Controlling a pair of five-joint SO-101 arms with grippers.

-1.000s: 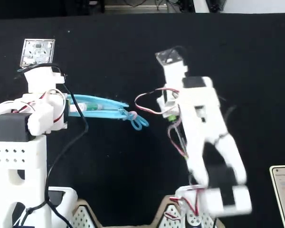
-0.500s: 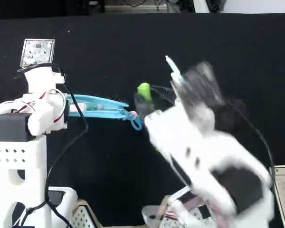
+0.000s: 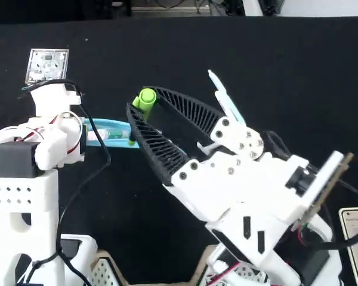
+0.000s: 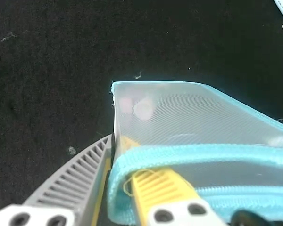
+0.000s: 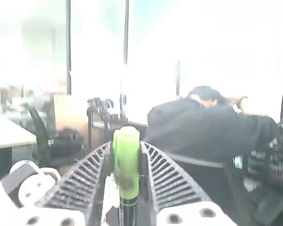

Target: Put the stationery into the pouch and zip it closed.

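Right gripper (image 3: 141, 108) is clamped tight on the green marker (image 3: 147, 98), cap poking out past the fingertips, right by the end of the blue pouch (image 3: 110, 132). Left gripper (image 4: 119, 143) pinches the pouch's zip edge, over the black surface (image 3: 286, 65)

Right gripper (image 3: 142, 102) is raised high, pinching a marker (image 5: 126, 160). Left gripper (image 4: 118, 141), low, clamps the pouch (image 4: 188, 117) edge.
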